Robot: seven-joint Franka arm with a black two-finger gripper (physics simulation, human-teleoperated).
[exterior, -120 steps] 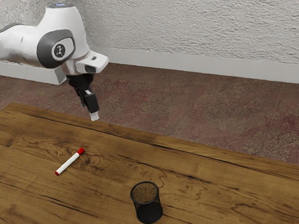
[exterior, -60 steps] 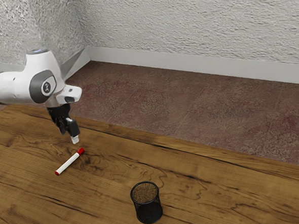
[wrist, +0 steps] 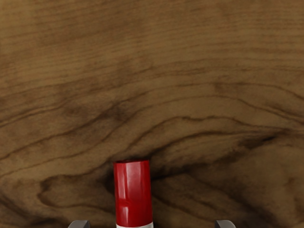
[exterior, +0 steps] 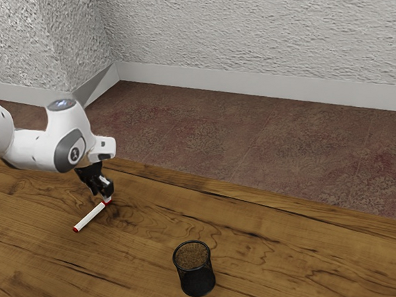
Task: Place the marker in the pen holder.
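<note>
My gripper (exterior: pixel 107 198) is low over the table at the red-capped end of the marker (exterior: pixel 90 217), partly covering the cap. The marker is white with red ends and lies on the wood. In the wrist view, the two tips of my gripper (wrist: pixel 152 224) stand wide apart. The red cap (wrist: pixel 133 192) lies between them, nearer one tip, touching neither. The black mesh pen holder (exterior: pixel 195 273) stands upright, apart from the marker, toward the exterior view's lower middle.
The wooden table (exterior: pixel 271 252) has its far edge running behind the gripper and the pen holder. Beyond it are the reddish floor (exterior: pixel 251 138) and a rough pale wall (exterior: pixel 258 30).
From above and behind the marker, my hand has come down to its capped end, first moving toward the exterior view's left, then slightly back right. The marker and pen holder have not moved.
</note>
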